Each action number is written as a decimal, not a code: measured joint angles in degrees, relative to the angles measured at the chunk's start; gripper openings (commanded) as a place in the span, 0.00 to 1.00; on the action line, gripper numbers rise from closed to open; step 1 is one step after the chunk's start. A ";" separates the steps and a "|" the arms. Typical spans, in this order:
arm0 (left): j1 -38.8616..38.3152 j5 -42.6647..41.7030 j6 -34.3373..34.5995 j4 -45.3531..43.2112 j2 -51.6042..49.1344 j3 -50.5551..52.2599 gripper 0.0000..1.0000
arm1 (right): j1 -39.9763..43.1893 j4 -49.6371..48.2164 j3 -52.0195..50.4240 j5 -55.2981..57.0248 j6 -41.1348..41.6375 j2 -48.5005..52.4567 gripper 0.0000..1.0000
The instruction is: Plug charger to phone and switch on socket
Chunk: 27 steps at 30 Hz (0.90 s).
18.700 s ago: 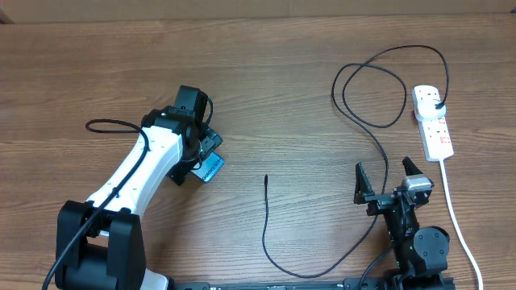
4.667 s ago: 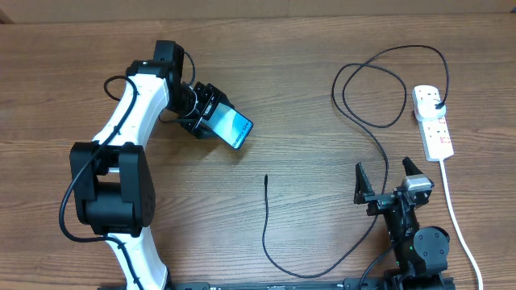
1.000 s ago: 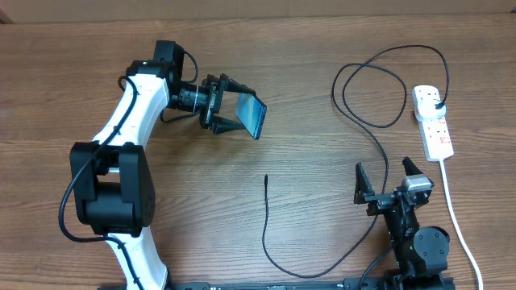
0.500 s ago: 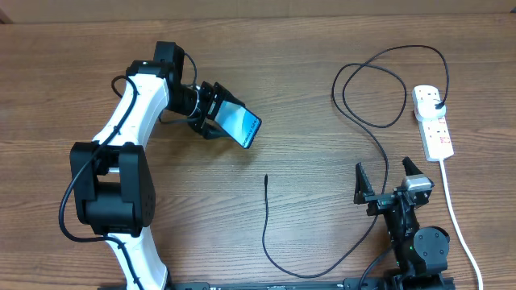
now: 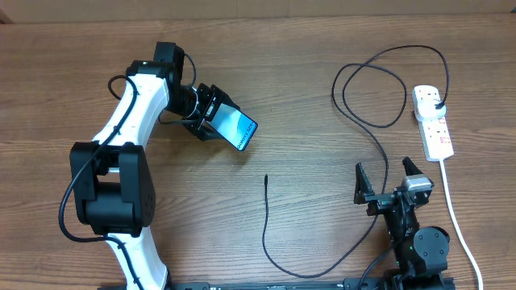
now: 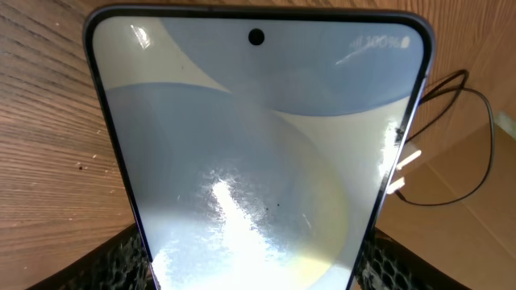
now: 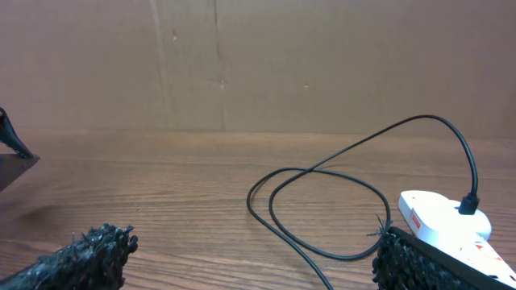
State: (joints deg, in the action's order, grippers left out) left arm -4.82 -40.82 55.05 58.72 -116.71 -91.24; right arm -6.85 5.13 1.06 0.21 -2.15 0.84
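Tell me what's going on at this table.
The left hand grips the phone by one end, screen facing up. The charger is plugged into the socket, but its connector tip lies loose on the table, apart from the phone. The right hand sits open near the front edge, holding nothing.

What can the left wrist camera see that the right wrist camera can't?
Only the left wrist view shows the screen of the phone, close up and filling most of the frame. Only the right wrist view gives a clear look at the socket, with a black plug in it. Both show the wooden table and loops of black cable.
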 measured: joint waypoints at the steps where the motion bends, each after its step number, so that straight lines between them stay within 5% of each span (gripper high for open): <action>1: 0.00 0.02 0.00 -0.02 0.00 0.00 0.04 | 0.00 0.04 0.00 0.00 -0.02 0.00 1.00; 27: 0.00 -1.22 0.00 2.54 0.00 0.00 0.04 | 0.00 -0.22 1.40 0.24 -0.46 0.00 1.00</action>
State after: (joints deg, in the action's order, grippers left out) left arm -4.82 -42.04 55.05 61.25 -116.71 -91.24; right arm -6.85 4.91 2.46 0.45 -2.61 0.84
